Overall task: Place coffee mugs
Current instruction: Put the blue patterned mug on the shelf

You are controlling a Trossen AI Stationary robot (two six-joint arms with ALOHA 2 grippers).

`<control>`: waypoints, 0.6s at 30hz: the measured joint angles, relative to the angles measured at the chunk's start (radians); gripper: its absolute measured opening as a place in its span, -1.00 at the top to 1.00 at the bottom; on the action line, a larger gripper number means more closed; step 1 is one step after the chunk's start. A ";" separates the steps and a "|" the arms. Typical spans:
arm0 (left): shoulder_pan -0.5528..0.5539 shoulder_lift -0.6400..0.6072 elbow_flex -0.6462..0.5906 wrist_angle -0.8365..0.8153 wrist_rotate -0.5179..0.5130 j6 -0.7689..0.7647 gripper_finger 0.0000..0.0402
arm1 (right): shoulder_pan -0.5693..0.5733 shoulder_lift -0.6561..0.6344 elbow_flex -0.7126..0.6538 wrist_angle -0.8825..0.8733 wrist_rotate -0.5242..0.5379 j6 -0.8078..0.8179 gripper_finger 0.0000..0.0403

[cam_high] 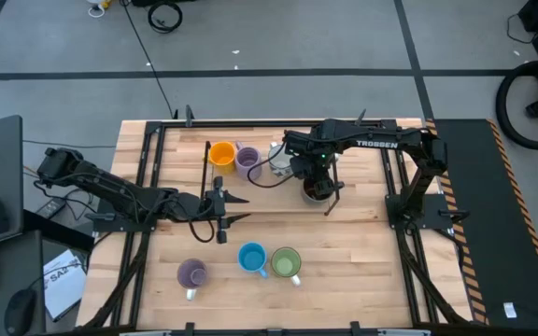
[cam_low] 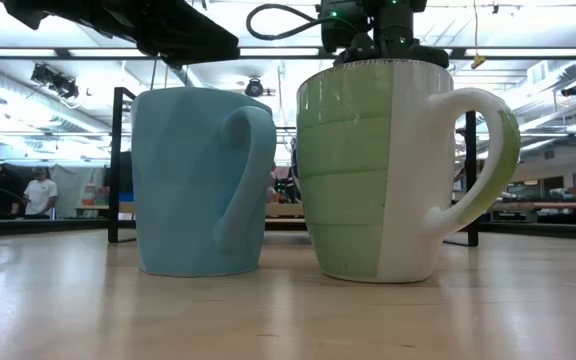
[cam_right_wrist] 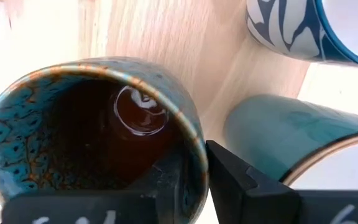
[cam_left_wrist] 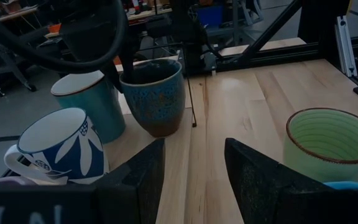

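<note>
Speckled teal-and-brown mug [cam_right_wrist: 92,137], glossy dark inside, stands upright with the right gripper [cam_right_wrist: 194,180] clenched on its rim.

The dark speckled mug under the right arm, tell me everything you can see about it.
The dark speckled mug looks like glazed ceramic, blue-mottled over brown outside, glossy reddish-brown inside and empty. It stands upright on a wooden shelf, toward the back, beside a teal mug and near a white mug with blue leaf pattern. No handle shows. The right claw straddles its rim, one finger inside, one outside, apparently pinching the wall. It sits right of the orange mug.
</note>
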 joint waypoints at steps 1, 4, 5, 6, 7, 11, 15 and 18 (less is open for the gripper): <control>0.000 0.000 0.000 0.000 0.000 0.000 0.13 | 0.000 0.000 0.000 0.001 -0.003 0.000 0.63; 0.000 0.000 0.000 0.000 0.000 0.000 0.13 | 0.000 0.000 0.000 0.000 -0.009 0.001 0.60; 0.000 0.000 0.000 0.000 0.000 0.000 0.13 | 0.000 0.000 0.000 0.001 -0.009 0.001 0.59; 0.000 0.000 0.000 0.000 0.000 0.000 0.13 | 0.000 0.000 0.000 0.001 -0.010 0.001 0.59; 0.000 0.000 0.000 0.000 0.000 0.000 0.13 | 0.000 0.000 0.000 0.003 -0.009 0.001 0.58; 0.000 0.000 0.000 0.000 0.000 0.000 0.13 | 0.000 0.000 0.000 0.008 0.006 0.001 0.57; 0.000 0.000 0.000 0.000 0.000 0.000 0.13 | 0.000 0.000 0.000 0.010 0.043 0.001 0.57; 0.000 0.000 0.000 0.000 0.000 0.000 0.13 | 0.002 0.000 0.009 0.004 0.077 0.001 0.56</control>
